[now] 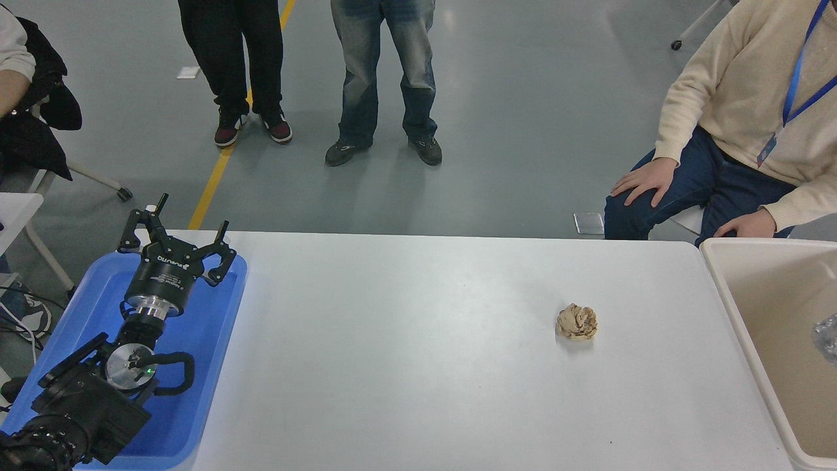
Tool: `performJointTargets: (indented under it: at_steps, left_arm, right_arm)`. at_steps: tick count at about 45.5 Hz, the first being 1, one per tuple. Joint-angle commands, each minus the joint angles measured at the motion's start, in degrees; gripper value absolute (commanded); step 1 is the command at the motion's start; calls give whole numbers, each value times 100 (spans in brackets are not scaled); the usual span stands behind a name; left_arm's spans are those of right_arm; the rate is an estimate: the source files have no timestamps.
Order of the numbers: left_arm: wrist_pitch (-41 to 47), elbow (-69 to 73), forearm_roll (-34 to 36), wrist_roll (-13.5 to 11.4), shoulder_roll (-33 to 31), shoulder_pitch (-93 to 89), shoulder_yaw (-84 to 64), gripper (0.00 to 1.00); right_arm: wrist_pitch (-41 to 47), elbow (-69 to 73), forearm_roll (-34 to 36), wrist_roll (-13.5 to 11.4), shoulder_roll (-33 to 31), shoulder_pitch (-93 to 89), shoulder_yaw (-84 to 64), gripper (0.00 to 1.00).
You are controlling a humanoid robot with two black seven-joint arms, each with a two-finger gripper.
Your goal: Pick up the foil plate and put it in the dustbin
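Observation:
The cream dustbin point(726, 294) stands at the table's right end, cut off by the picture's edge. Inside it, at the right border, a small piece of the shiny silver foil plate point(826, 337) shows; the remainder is out of view. My left gripper point(176, 229) is parked over the blue tray at the lower left, open, with nothing between its fingers. The right arm and its gripper are out of view.
A crumpled tan paper ball point(577, 322) lies on the white table point(418, 366) right of centre. A shallow blue tray point(203, 340) sits under the left arm. A seated person point(739, 131) is behind the bin; two people stand beyond the far edge.

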Motion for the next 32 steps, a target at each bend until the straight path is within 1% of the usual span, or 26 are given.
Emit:
performJointTargets:
  at_steps: [1, 6, 14, 32]
  left_arm:
    - [0, 0, 0, -9, 0, -1, -4, 100]
    - [0, 0, 0, -9, 0, -1, -4, 100]
    - [0, 0, 0, -9, 0, -1, -4, 100]
    - [0, 0, 0, -9, 0, 8, -4, 100]
  right_arm:
    - [-586, -375, 0, 9, 363, -173, 113, 0]
    - [-805, -700, 0, 18, 714, -410, 139, 0]
    - [-973, -1025, 0, 18, 1066, -568, 148, 0]
    - [-1298, -1184, 0, 26, 1400, -692, 148, 0]
